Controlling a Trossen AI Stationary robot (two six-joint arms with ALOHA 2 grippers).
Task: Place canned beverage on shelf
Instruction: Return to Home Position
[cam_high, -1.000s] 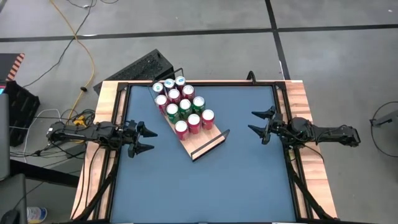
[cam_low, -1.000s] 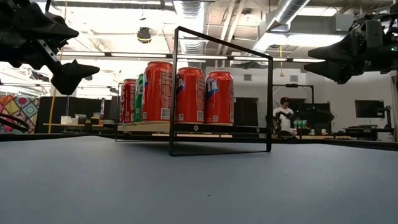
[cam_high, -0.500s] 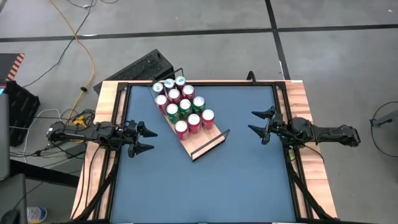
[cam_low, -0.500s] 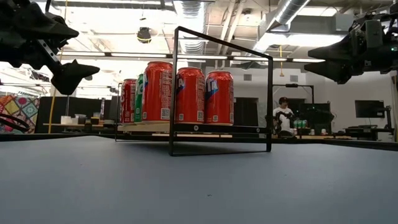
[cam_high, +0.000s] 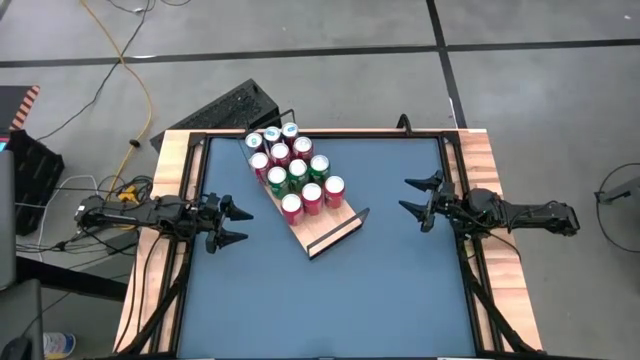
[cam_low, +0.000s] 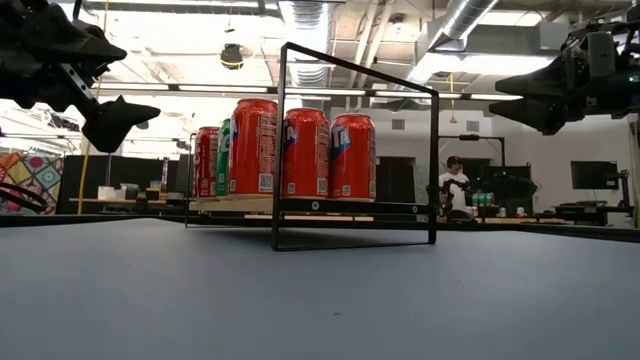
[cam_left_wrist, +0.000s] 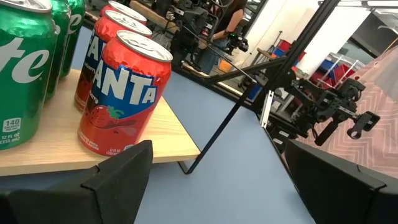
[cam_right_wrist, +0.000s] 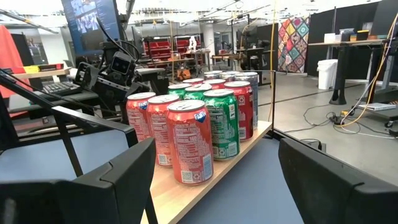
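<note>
The cans (cam_high: 297, 172) stand packed in rows on the shelf (cam_high: 327, 228) on the bench (cam_high: 380, 290), so the left tool (cam_high: 243, 226) and right tool (cam_high: 406, 195) hang open and empty at opposite sides, seemingly parked clear.

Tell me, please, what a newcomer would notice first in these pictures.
A block of red and green drink cans stands on the light-wood shelf with black rails, set diagonally at the far middle of the blue table. The left pincer and right pincer hover open and empty at either side.
</note>
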